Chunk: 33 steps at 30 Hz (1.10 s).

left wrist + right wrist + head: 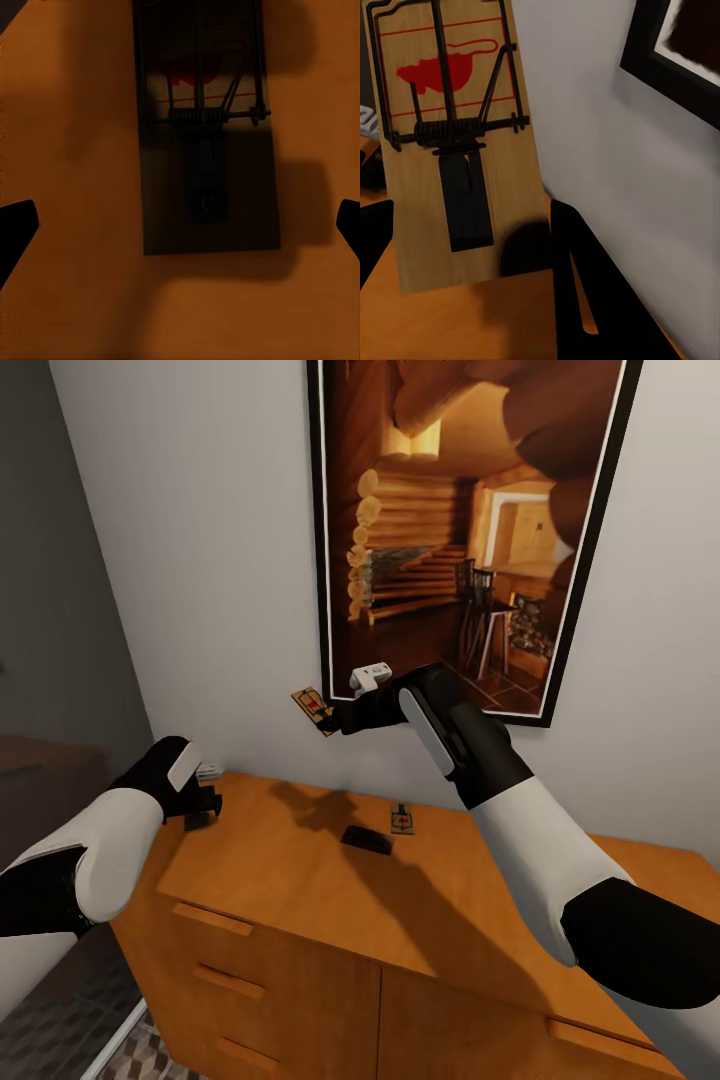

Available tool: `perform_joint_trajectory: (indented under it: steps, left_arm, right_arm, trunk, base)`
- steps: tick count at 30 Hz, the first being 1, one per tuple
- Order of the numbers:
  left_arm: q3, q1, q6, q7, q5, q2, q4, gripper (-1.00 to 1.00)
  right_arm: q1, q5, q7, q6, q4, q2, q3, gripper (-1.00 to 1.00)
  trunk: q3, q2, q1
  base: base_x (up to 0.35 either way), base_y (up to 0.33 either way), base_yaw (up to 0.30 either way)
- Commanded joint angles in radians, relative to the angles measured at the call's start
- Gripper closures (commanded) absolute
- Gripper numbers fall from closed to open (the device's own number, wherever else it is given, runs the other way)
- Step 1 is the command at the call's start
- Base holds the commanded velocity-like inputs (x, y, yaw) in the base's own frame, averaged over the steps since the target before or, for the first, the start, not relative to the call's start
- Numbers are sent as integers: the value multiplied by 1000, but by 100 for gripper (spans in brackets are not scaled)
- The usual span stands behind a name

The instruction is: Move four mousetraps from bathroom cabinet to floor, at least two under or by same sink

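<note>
My right gripper (335, 718) is shut on a tan mousetrap (312, 710) and holds it in the air above the orange-brown cabinet (300, 900), close to the wall. In the right wrist view that mousetrap (457, 142) stands upright between the dark fingers (577, 292), its red mouse mark showing. A second mousetrap (402, 820) lies on the cabinet top near the wall, with a dark flat object (365, 838) beside it. My left gripper (205, 805) hangs open over the cabinet's left end. A shadowed mousetrap (206, 135) lies flat below it, between the left gripper's (180, 229) spread fingertips (15, 232).
A large black-framed picture (470, 530) of a log cabin hangs on the white wall behind the cabinet. Drawers with slim handles (212, 918) face me. A strip of cube-patterned floor (150, 1055) shows at the lower left, beside a grey wall.
</note>
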Motion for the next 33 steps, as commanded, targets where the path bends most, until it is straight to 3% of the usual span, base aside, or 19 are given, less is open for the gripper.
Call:
perform_joint_trajectory:
  steps: [1, 17, 25, 33]
  left_arm:
    - [3, -1, 2, 9, 10, 0, -1, -100]
    - [4, -1, -1, 9, 10, -3, -45, -100]
    - [5, -1, -77, 9, 16, -5, -52, -100]
    - [6, -1, -95, 8, 18, -4, -22, -100]
  right_arm:
    - [-1, -2, 1, 4, 0, 0, 0, 100]
    - [-1, -3, 1, 4, 0, 0, -1, 100]
    - [-1, -2, 2, 4, 0, -1, -1, 100]
    - [-1, -1, 2, 4, 0, -1, -1, 100]
  trunk:
    - [-1, -1, 0]
    - [-1, -1, 0]
    - [-1, -1, 0]
    - [-1, -1, 0]
  base:
    - [-1, 0, 0]
    - [0, 0, 0]
    - [0, 0, 0]
    - [0, 0, 0]
